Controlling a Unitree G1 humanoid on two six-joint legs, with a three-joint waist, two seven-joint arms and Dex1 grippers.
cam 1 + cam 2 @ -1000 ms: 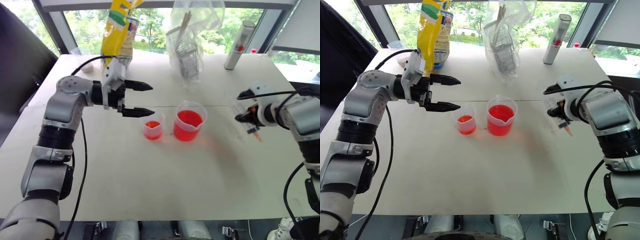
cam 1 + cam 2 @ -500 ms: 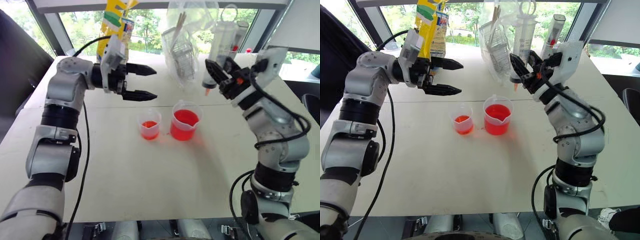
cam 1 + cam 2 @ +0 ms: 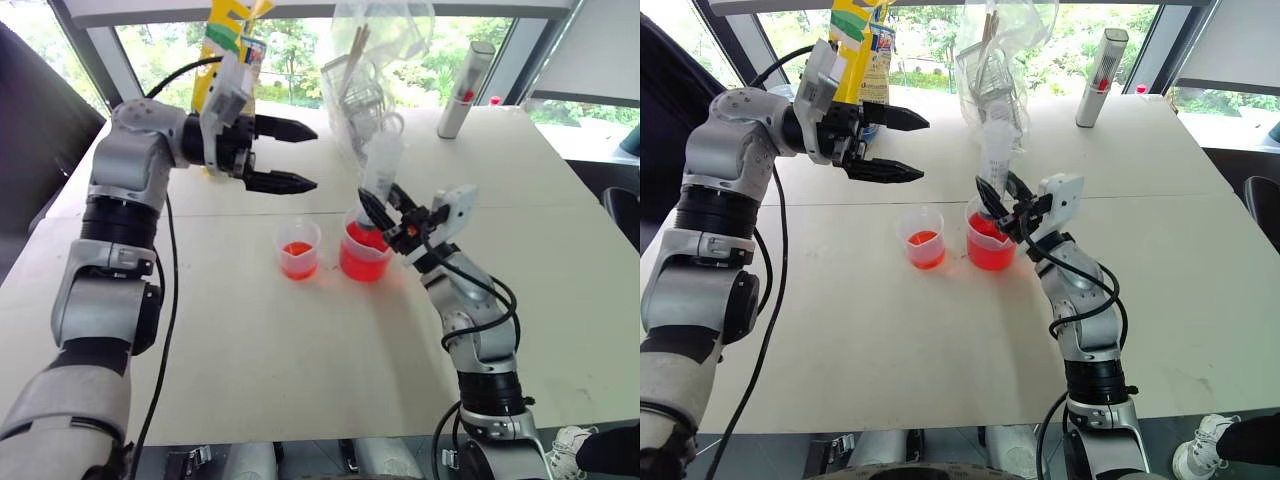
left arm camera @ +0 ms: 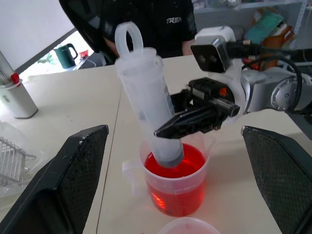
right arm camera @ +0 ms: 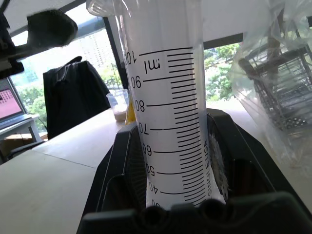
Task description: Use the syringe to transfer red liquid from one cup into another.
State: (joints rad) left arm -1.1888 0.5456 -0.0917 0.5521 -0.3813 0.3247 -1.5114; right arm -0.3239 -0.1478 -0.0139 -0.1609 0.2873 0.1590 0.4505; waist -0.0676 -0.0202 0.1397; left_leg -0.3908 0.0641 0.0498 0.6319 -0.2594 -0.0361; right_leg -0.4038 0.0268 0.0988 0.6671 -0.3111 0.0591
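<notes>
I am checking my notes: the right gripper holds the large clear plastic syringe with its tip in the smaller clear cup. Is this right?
Not quite. The right gripper holds the large clear plastic syringe, but its tip is in the larger spouted clear beaker, as the left wrist view shows.

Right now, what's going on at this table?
The right gripper is shut on the syringe, holding it tilted with its lower end inside the larger beaker of red liquid. The plunger looks pushed in, so drawing up has not begun. The left gripper hangs open above the table, back and to the left of the smaller cup, which holds a little red liquid. A yellow bag, a plastic-wrapped rack and a silver cylinder stand at the far edge.
</notes>
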